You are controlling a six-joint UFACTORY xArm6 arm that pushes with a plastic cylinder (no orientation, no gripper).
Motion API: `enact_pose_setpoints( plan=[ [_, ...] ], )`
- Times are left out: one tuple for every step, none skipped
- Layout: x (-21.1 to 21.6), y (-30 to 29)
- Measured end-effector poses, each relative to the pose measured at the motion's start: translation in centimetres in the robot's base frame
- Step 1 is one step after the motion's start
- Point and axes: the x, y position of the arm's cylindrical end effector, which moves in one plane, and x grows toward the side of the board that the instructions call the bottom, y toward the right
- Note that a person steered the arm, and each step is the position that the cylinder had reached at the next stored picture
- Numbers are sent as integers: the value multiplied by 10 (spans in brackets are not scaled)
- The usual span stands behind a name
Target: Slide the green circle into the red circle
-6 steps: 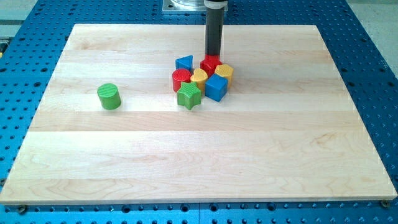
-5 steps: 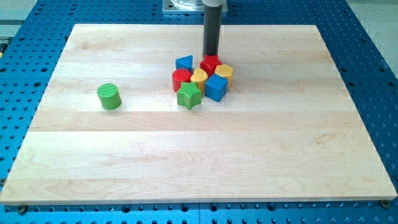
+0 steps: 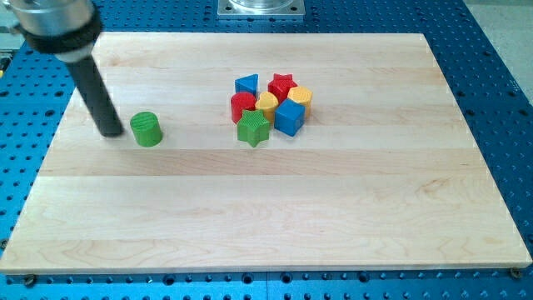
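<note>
The green circle (image 3: 147, 129) stands alone on the wooden board, left of centre. The red circle (image 3: 242, 105) sits at the left side of a tight cluster of blocks near the board's upper middle. My tip (image 3: 111, 132) rests on the board just left of the green circle, with a small gap between them. The rod leans up toward the view's top left.
The cluster also holds a blue triangle (image 3: 246, 84), a red star (image 3: 282, 85), a yellow heart (image 3: 266, 102), a yellow hexagon (image 3: 300, 97), a blue cube (image 3: 290, 117) and a green star (image 3: 254, 127). The board (image 3: 266, 208) lies on a blue perforated table.
My tip has moved from just above the red star at the cluster's top to the left side of the green circle. No block has moved.
</note>
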Motion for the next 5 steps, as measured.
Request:
enact_pose_setpoints(
  plan=[
    [3,24],
    [22,4],
    [13,39],
    [-35,83],
    [-53,98]
  ],
)
